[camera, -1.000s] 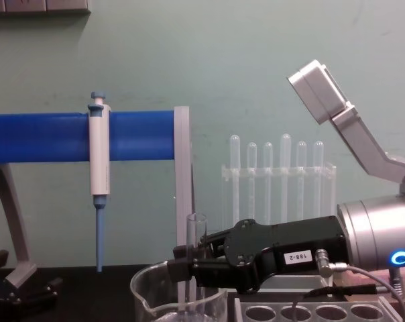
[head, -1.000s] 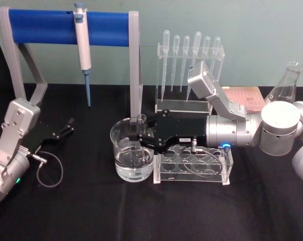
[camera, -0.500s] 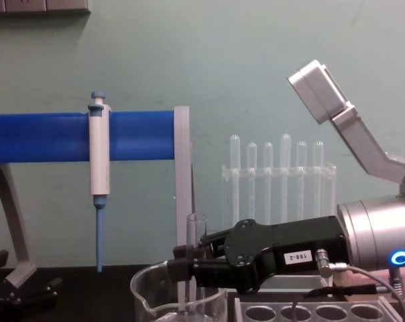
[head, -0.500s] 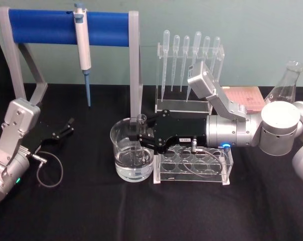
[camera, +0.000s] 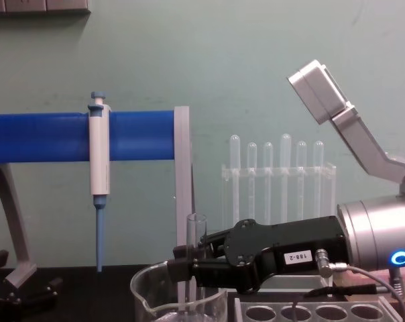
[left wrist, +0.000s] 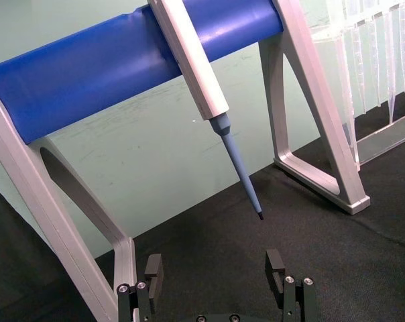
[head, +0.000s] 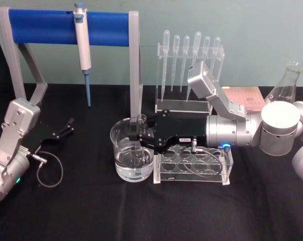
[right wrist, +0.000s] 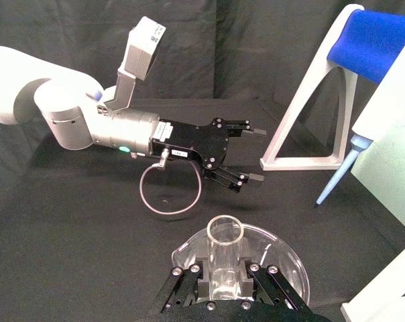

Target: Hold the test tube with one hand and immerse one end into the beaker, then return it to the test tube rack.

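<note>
The right gripper (head: 140, 135) clamps the clear test tube (head: 141, 119) inside the glass beaker (head: 120, 148). Its lower end blurs underwater. The left gripper (head: 65, 128) gapes at 9 o'clock.

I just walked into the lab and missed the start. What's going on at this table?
The right gripper is shut on the test tube, holding it upright with its lower end down inside the beaker, where it appears to reach the clear liquid. The test tube rack stands right beside the beaker, under the right arm, with its holes empty. The left gripper sits idle and open off to the left, near the blue stand.
</note>
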Controlling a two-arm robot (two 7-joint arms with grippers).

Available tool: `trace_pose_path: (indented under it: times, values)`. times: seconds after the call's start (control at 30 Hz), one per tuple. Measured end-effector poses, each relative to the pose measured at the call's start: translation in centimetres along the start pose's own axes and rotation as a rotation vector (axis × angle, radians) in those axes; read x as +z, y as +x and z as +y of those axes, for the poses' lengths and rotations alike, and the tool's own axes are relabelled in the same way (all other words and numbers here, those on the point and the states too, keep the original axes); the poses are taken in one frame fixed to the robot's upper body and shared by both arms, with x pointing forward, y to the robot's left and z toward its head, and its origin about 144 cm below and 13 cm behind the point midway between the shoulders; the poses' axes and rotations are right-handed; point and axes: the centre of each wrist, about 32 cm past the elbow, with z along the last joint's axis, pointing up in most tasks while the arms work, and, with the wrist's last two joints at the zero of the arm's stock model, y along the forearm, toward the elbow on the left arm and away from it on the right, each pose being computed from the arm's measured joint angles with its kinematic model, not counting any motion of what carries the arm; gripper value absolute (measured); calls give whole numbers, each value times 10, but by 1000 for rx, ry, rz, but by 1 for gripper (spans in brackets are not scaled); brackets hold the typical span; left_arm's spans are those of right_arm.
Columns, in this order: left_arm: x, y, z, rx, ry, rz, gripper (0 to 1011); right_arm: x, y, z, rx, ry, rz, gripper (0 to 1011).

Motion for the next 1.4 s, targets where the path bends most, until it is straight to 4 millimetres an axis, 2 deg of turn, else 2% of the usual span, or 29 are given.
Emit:
trace_pose_path:
  times: [1.4]
  values:
    - [0, 0, 0, 0, 0, 0, 1000, 0, 0, 0, 0, 0, 0, 238]
